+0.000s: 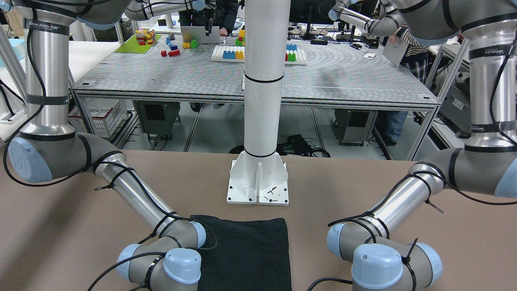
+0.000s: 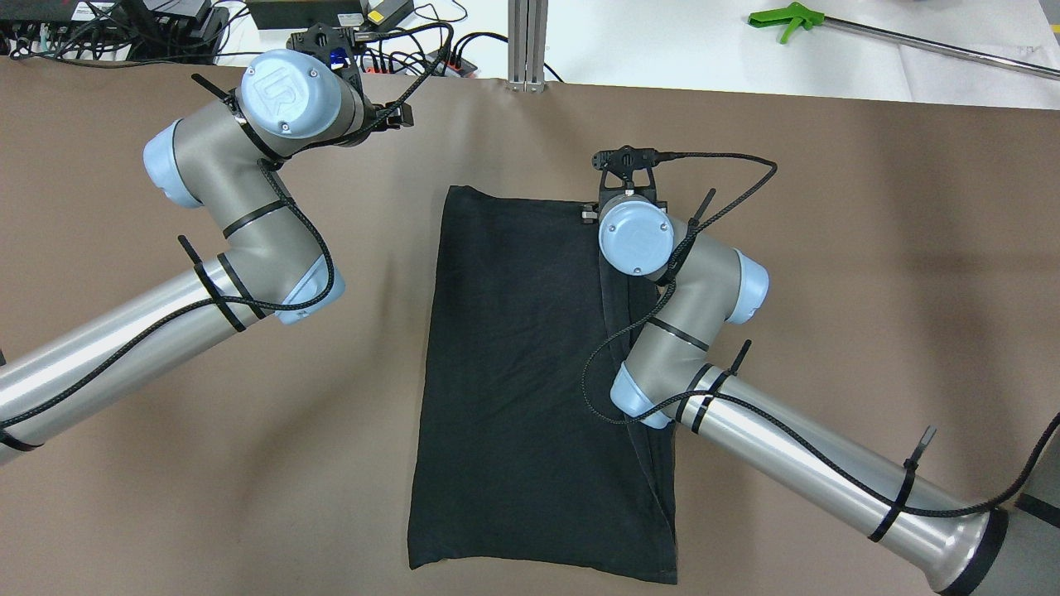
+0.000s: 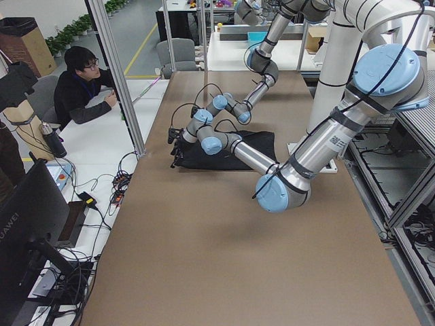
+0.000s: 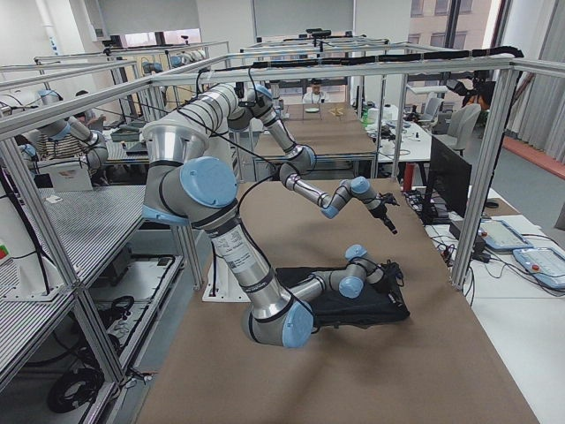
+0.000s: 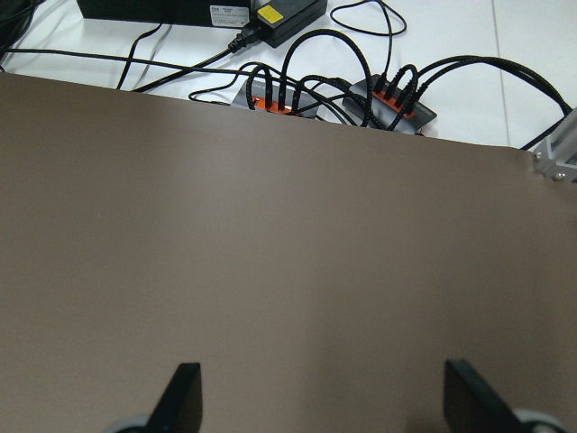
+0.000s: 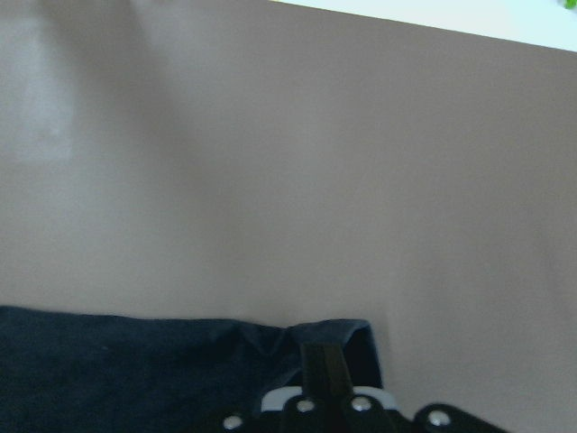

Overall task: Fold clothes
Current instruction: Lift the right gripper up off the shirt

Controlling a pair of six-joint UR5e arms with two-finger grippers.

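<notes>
- At the far right corner of the black garment (image 2: 522,372), the right hand (image 6: 323,359) sits low on the tabletop (image 2: 828,207). Its fingers are drawn together, with the hem puckered around them, so it appears to be pinching that corner.
- The garment lies flat in the middle of the tabletop. Its long axis runs from the robot's side to the far side, and a narrow strip is doubled over along its right edge.
- From the right hand, nearly all the cloth lies to the left and back toward the robot. A fold would likely carry the corner one of those ways.
- The left hand (image 5: 323,386) hangs over bare tabletop near the far edge, well apart from the garment's far left corner. Its fingers are spread wide and hold nothing.
- The right arm is plainly the nearer one.
- There is a white crate (image 1: 99,119) under the back bench. Its contents cannot be made out.
</notes>
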